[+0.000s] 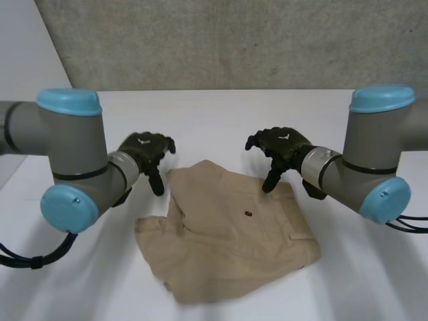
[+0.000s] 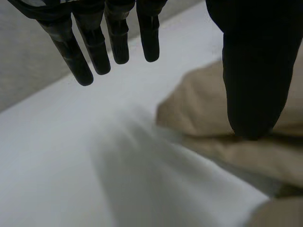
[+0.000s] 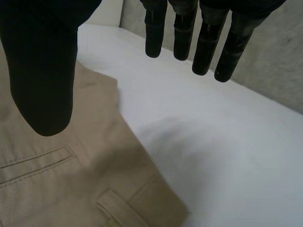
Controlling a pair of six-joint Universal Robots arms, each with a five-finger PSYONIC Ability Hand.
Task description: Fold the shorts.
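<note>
Looks roughly halfway, going by how things lie. Beige shorts (image 1: 231, 234) sitting mid-table, a bit toward 6 o'clock, doubled over into a lumpy squarish bundle. Dark button (image 1: 248, 215) facing up, loose flap of cloth (image 1: 157, 227) sticking out at 9 o'clock. Probably needs another fold plus a smooth-out, being wrinkled and uneven along the 6 o'clock edge.

As for the left hand (image 1: 146, 152): hovering at about 10 o'clock of the shorts, fingers straight-ish and relaxed, gripping nothing. In the left wrist view, thumb right over the corner of the cloth; can't say whether touching.

Then the right hand (image 1: 281, 148), at about 1 o'clock of the shorts, also relaxed and empty, pointing nearly level out past the far edge of the cloth. From the right wrist view, thumb above the fabric near a welt pocket (image 3: 38, 163) and a belt loop (image 3: 118, 210), fingers (image 3: 208, 42) out over bare table (image 1: 361, 281).

Not much else around: just white tabletop and a grey concrete-looking wall (image 1: 234, 40) at 12 o'clock. No clutter blocking either arm. Only real nuisance: that flap at 9, likely to flop about when lifted.
</note>
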